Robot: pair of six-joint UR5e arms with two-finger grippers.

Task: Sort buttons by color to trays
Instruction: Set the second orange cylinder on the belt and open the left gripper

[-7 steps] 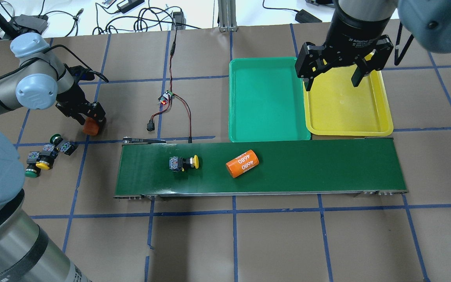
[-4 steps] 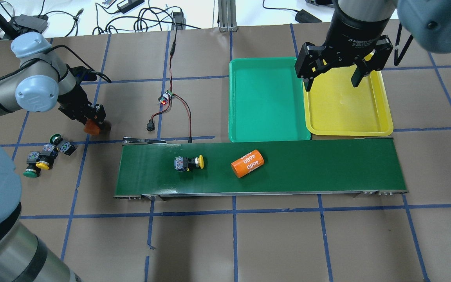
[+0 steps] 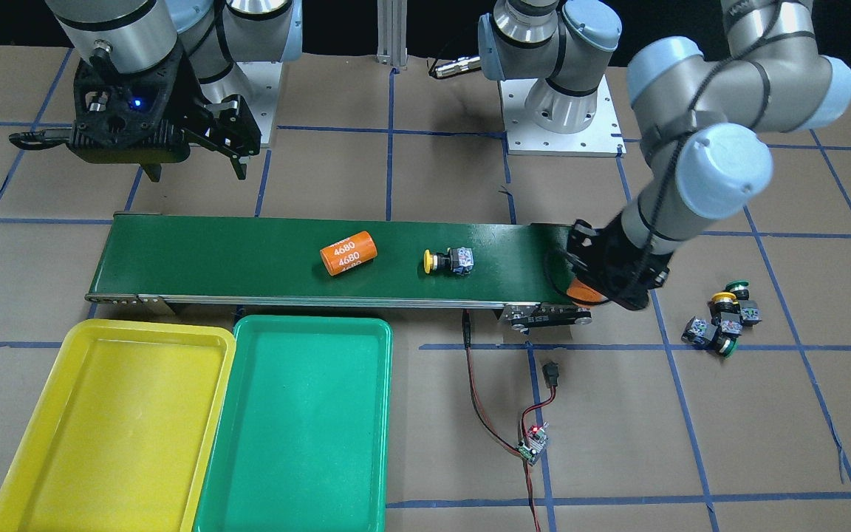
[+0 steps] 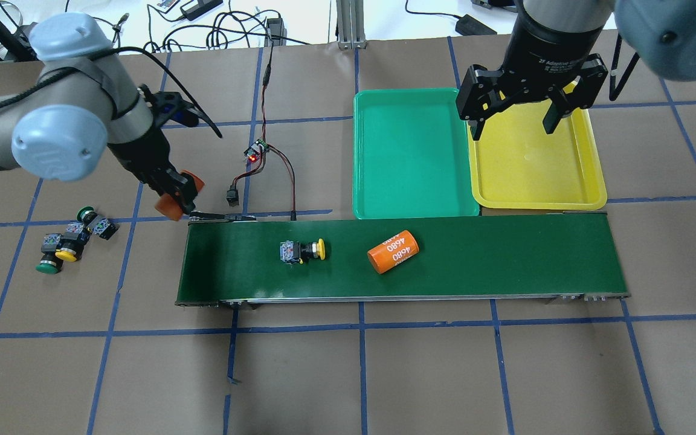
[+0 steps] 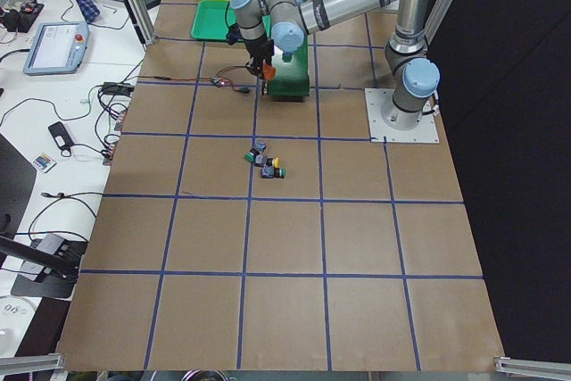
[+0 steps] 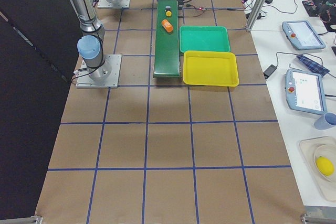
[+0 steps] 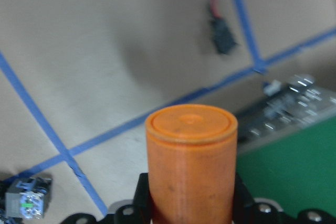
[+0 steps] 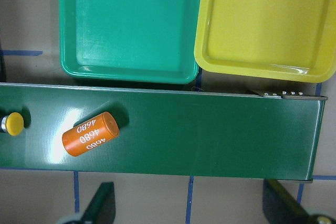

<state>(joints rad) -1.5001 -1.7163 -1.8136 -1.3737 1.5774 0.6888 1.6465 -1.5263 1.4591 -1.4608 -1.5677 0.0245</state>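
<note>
Left pincer point(image 4: 177, 192), clamped on a cylinder point(image 7: 190, 177), has swung to the belt's point(image 4: 505, 260) left end; the yellow button point(image 4: 303, 251) drifts mid-belt and may ride past the right pincer point(image 4: 514, 132), apart high by its right end.

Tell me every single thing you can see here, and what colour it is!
yellow button: one, yellow cap, lying on the conveyor belt.
button cluster: three, two green caps and one yellow, on the table past the belt's end on the robot's left.
marked cylinder: one, orange, "4680", on the belt.
held cylinder: one, orange, in the left gripper.
green tray, yellow tray: one each, side by side beyond the belt.
conveyor belt: one, dark green.
circuit board: one, red light, red and black wires, on the table.
left gripper: black, jaws shut on the held cylinder, by the belt's end.
right gripper: black, jaws open, raised high near the belt's other end.
</note>
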